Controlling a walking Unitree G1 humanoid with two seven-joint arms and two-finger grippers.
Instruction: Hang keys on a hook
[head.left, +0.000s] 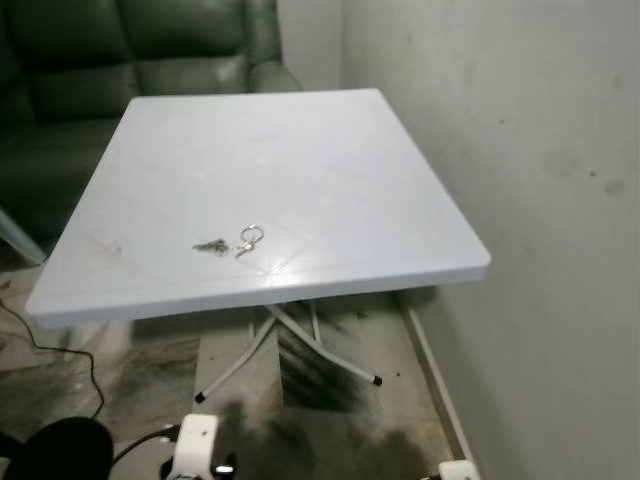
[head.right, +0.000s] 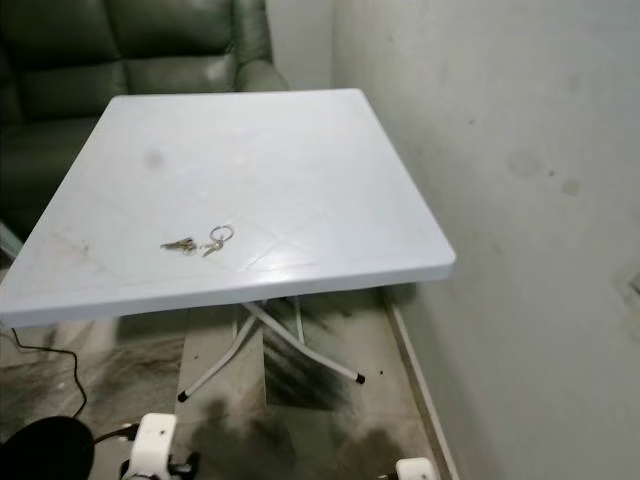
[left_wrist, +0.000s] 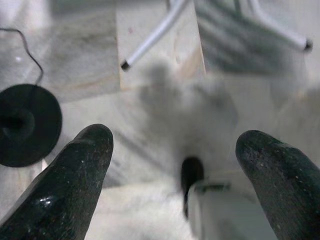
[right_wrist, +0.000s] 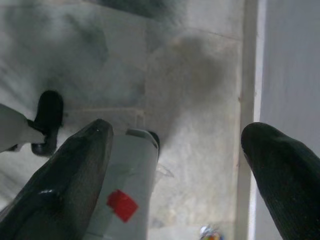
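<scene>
A small bunch of keys (head.left: 232, 243) on a metal ring lies flat on the white square table (head.left: 300, 140), close to its near edge and a little left of centre. The same keys (head.right: 200, 242) show in the right eye view. Both arms hang low. My left gripper (left_wrist: 172, 170) points down at the marble floor with its two black fingers wide apart and nothing between them. My right gripper (right_wrist: 175, 170) also points at the floor beside the wall, open and empty.
A pale wall (head.left: 540, 200) runs along the table's right side. A dark green sofa (head.left: 120, 70) stands behind the table. The table's white folding legs (head.left: 300, 345) spread over the floor. A black round base (left_wrist: 27, 125) with a cable lies at the left.
</scene>
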